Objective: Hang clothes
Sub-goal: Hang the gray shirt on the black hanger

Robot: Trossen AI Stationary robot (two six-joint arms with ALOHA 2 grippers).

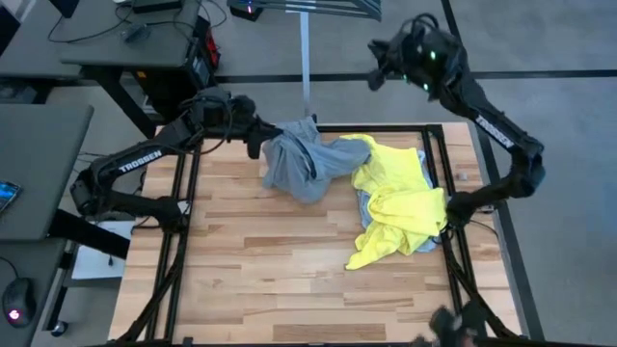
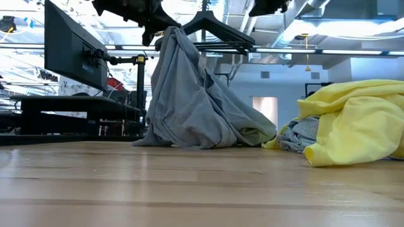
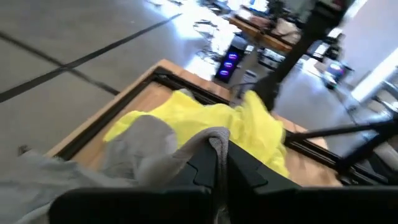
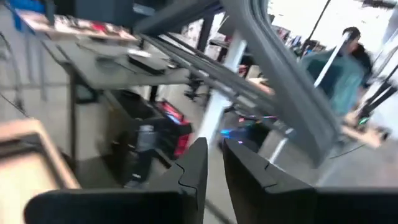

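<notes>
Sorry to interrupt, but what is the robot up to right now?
It is hanging clothes. The left end effector is shut on the grey T-shirt, lifting one end off the table at the far edge. The right end effector is raised beyond the table near the rack. The yellow T-shirt lies heaped on the table.

Arms: two, matte black, jointed tubes.
Marking: white "TROSSEN" lettering on each forearm.
Right wrist: small green lights.
Fingers: dark, flat, notched inner edges.
</notes>
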